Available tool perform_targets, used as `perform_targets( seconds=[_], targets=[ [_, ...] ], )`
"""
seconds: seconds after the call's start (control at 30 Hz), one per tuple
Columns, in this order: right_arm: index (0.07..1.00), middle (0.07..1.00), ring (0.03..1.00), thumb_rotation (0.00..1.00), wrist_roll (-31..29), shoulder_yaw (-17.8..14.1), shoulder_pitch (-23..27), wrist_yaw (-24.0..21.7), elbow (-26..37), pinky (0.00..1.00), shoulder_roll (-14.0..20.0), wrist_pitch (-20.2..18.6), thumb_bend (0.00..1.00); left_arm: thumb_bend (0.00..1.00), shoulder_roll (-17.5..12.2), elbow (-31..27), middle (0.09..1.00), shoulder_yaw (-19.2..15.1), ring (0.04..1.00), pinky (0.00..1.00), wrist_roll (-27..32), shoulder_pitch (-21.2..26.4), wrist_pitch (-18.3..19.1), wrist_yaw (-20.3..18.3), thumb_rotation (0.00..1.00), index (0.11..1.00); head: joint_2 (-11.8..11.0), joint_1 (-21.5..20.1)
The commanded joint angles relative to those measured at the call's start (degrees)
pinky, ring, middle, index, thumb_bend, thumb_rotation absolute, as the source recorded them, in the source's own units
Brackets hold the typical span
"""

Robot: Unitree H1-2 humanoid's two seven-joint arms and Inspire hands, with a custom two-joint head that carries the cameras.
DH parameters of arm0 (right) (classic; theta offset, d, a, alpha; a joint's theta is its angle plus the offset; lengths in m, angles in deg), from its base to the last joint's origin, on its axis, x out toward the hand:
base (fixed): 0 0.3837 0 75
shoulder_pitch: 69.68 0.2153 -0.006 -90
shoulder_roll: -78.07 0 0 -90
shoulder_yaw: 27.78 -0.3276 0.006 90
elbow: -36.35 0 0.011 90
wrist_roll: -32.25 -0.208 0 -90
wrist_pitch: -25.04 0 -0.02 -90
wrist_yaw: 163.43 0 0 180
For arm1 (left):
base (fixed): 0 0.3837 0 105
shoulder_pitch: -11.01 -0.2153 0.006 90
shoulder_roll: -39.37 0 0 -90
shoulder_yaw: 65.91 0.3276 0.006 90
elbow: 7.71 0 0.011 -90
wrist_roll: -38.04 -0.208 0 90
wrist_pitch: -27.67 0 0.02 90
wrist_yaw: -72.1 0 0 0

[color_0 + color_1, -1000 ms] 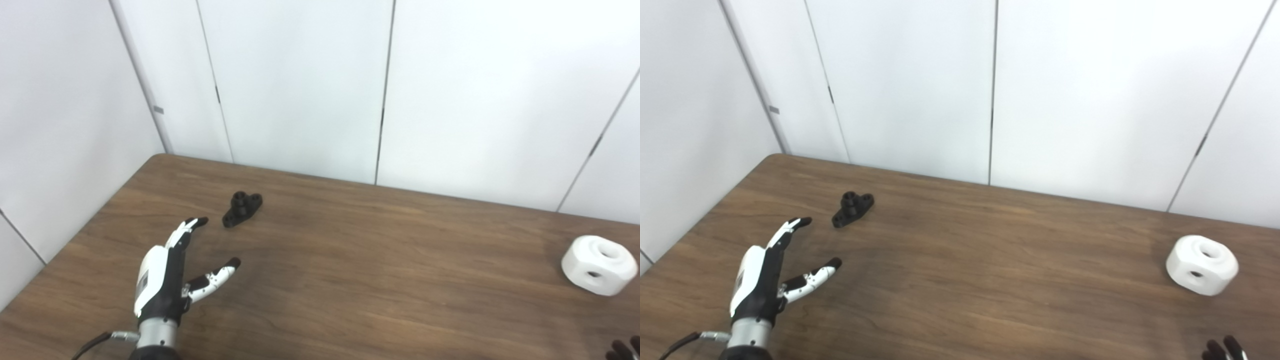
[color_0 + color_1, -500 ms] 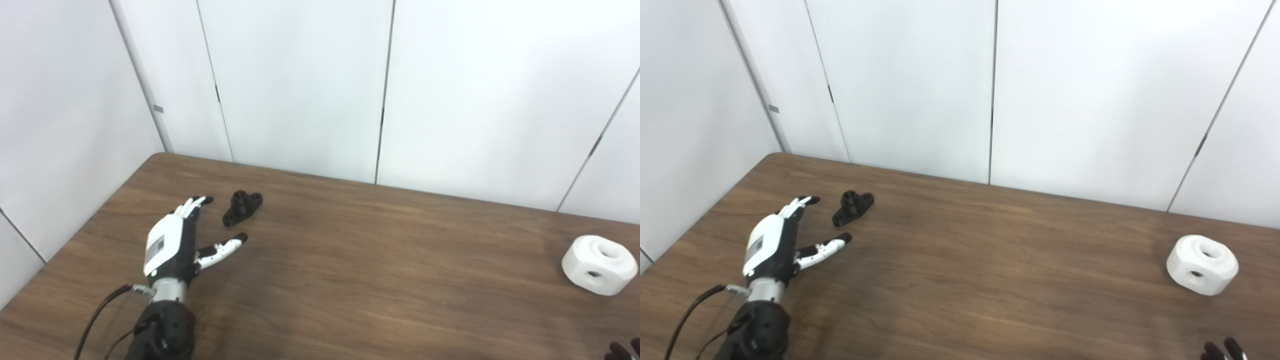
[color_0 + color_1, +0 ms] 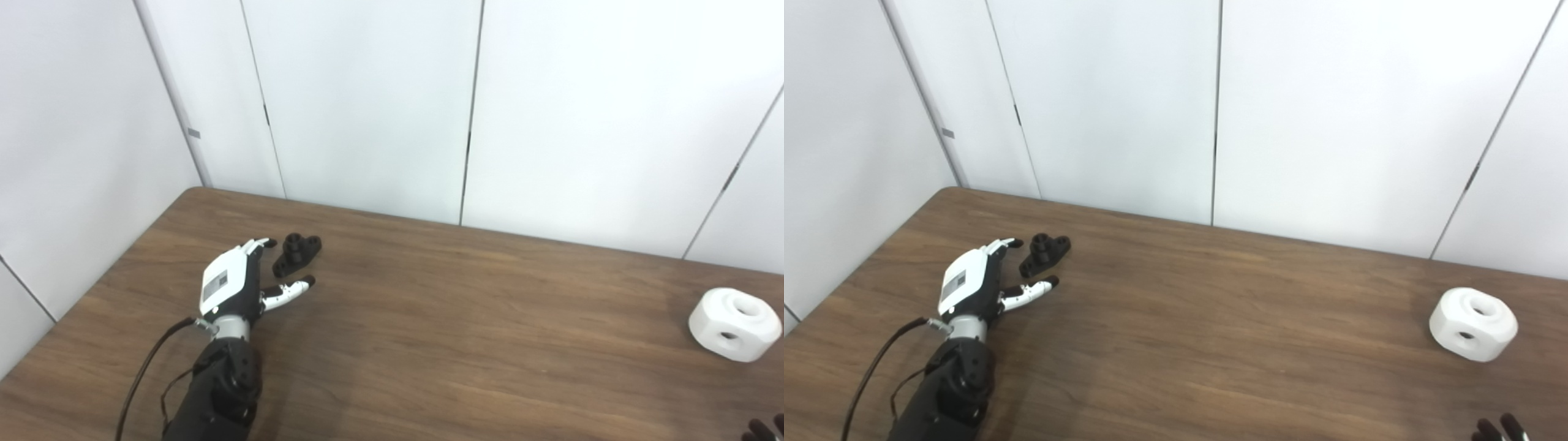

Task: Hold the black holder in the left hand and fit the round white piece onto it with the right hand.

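The small black holder (image 3: 296, 254) lies on the brown table (image 3: 429, 318) near its far left corner. My left hand (image 3: 236, 285) is open right beside it, the fingers reaching along the holder's left side and the thumb stretched out just below it; nothing is gripped. The round white piece (image 3: 734, 324) with its holes sits at the far right of the table. Of my right hand (image 3: 1497, 429) only dark fingertips show at the bottom right corner, well short of the white piece.
White wall panels (image 3: 367, 104) stand close behind the table's far edge and along its left side. A black cable (image 3: 144, 380) loops beside my left forearm.
My left hand has moved forward and slightly right across the table, from well short of the holder to right beside it. The right hand's fingertips have stayed at the bottom corner.
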Motion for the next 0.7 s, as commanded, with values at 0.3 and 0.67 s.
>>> perform_targets(
  seconds=[0.3, 0.67],
  targets=[
    [0.985, 0.943, 0.946, 1.00, 0.21, 0.48, -1.44, 1.22, 1.38, 0.99, 0.96, -1.31, 0.55, 0.86, -3.69, 9.20, 0.897, 2.05, 0.927, 0.98, -0.64, 6.29, -1.71, 7.26, 0.45, 0.826, 0.37, 0.01],
    [0.988, 0.948, 0.946, 1.00, -0.57, 0.69, -1.63, 1.05, 1.05, 0.99, 1.31, -0.06, 0.53, 0.85, -4.48, 13.20, 0.911, 3.38, 0.948, 1.00, 0.69, 8.70, 0.87, 6.67, 0.46, 0.833, 0.52, -0.30]
  ],
)
